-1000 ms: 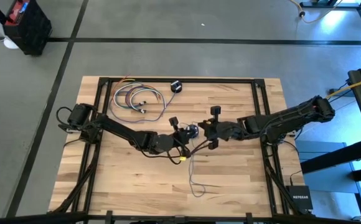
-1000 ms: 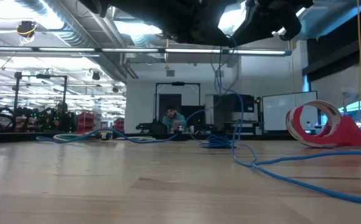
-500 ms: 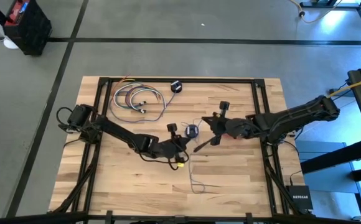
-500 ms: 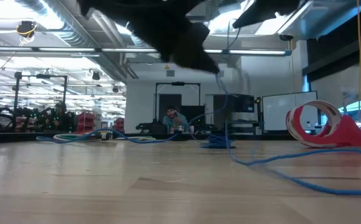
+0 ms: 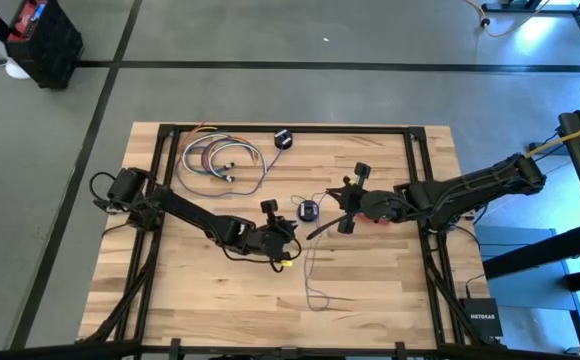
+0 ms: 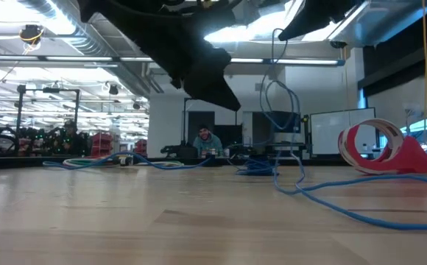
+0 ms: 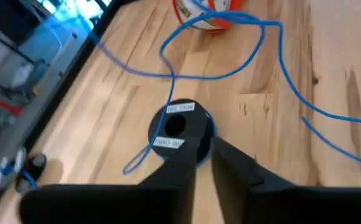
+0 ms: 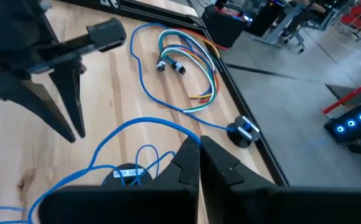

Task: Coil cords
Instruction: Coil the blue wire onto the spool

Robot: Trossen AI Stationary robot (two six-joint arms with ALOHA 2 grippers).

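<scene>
While flat, puck (image 7: 179, 132) label-up.

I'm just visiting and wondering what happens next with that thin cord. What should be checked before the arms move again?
1. Right fingers pinching the thin blue cord: ok, shut on it.
2. Black puck resting flat on the table: ok.
3. Left fingers clear of the puck: ok, slightly apart just short of it.
4. Cord gathered into a coil: not ok, loose loops sprawl over the wood.
5. Cord free of knots: cannot tell.
</scene>
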